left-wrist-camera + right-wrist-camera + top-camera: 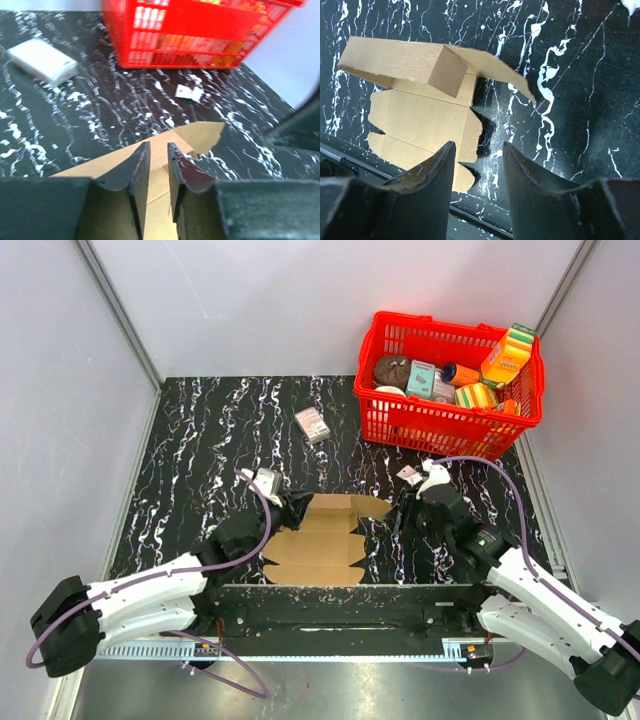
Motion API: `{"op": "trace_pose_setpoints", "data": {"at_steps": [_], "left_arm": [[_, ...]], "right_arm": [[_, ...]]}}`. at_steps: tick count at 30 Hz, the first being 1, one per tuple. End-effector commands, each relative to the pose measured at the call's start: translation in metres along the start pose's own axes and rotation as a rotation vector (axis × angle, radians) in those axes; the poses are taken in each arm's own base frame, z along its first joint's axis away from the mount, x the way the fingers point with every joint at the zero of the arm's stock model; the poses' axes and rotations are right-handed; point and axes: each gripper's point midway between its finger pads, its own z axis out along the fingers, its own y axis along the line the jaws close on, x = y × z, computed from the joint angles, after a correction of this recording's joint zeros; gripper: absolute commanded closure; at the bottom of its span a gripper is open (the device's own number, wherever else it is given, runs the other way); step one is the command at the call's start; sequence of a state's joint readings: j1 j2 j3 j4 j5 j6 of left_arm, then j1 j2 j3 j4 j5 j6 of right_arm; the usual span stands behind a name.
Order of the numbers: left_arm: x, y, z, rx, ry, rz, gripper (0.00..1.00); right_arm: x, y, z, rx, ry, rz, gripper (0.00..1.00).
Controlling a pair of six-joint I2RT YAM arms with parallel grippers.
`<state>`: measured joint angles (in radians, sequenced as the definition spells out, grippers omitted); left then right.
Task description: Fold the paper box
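Note:
The paper box [320, 548] is a brown die-cut cardboard sheet lying at the near middle of the table, with its far panel folded up and a flap sticking out to the right. My left gripper [297, 508] is at the left end of the raised panel. In the left wrist view [157, 145] its jaws stand a narrow gap apart over the cardboard [197, 136]. My right gripper [400, 518] is open and empty. In the right wrist view [478, 143] it hovers over the sheet's notched right edge [420, 115].
A red basket [440, 430] of printed grocery packs stands at the back right, also seen in the left wrist view [200, 20]. A small white-and-pink carton [312, 424] lies behind the box. A white paper scrap [408, 474] lies near the right gripper. Grey walls enclose the table.

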<state>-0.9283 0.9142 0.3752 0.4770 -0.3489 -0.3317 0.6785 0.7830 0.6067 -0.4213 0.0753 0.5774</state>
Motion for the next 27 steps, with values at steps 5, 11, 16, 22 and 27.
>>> {"op": "trace_pose_setpoints", "data": {"at_steps": [5,11,16,22,27], "left_arm": [[0.059,-0.083,-0.033,0.492,0.100,0.038,0.89],[0.099,-0.107,-0.029,0.584,0.175,0.057,0.92],[0.127,-0.118,-0.021,0.608,0.233,0.064,0.92],[0.132,-0.122,-0.018,0.607,0.237,0.073,0.93],[0.133,-0.119,-0.017,0.594,0.242,0.083,0.93]], "right_arm": [[-0.040,0.008,-0.009,0.034,-0.081,-0.086,0.37],[-0.054,0.008,-0.002,0.067,-0.007,-0.241,0.30],[-0.059,0.010,0.013,0.011,0.094,-0.313,0.31],[-0.069,-0.010,0.037,-0.046,0.168,-0.322,0.37],[-0.073,-0.015,0.051,-0.104,0.211,-0.310,0.39]]}}
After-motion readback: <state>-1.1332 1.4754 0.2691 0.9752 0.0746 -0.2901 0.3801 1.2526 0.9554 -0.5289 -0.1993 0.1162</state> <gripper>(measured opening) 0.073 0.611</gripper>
